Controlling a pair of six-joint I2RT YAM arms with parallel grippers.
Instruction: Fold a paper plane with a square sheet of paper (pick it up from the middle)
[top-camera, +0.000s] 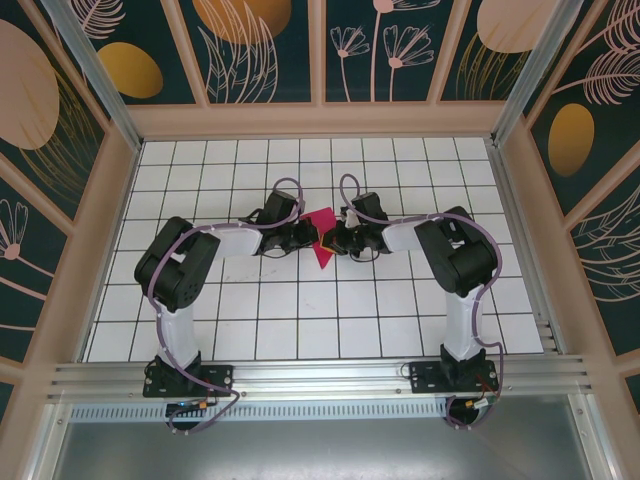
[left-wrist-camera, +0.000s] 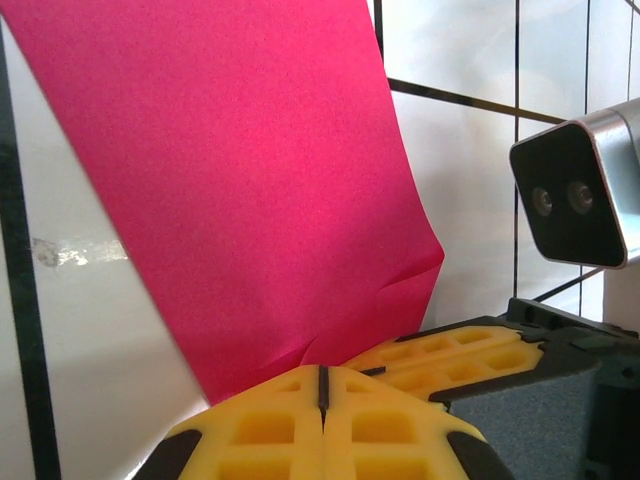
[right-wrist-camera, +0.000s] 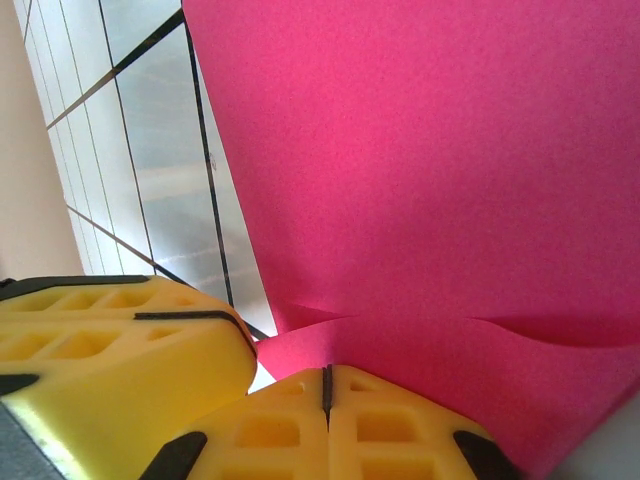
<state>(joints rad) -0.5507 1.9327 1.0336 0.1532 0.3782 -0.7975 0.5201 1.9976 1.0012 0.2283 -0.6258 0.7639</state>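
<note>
The square sheet of paper (top-camera: 322, 254) is magenta-pink and stands up off the tiled table between my two grippers at mid-table. My left gripper (top-camera: 311, 238) pinches it from the left and my right gripper (top-camera: 333, 241) from the right, tips almost touching. In the left wrist view the sheet (left-wrist-camera: 240, 180) rises from the shut yellow fingertips (left-wrist-camera: 270, 425) of the left gripper (left-wrist-camera: 322, 385), creased where it leaves them. From the right wrist, the sheet (right-wrist-camera: 430, 170) buckles in a fold just above the shut right gripper (right-wrist-camera: 326, 385).
The white tiled table (top-camera: 400, 300) is walled by a beige frame (top-camera: 320, 120) at the back and sides. The right arm's fingers (left-wrist-camera: 470, 360) and wrist camera (left-wrist-camera: 580, 195) sit close by the left gripper. A left finger (right-wrist-camera: 110, 345) crowds the right gripper.
</note>
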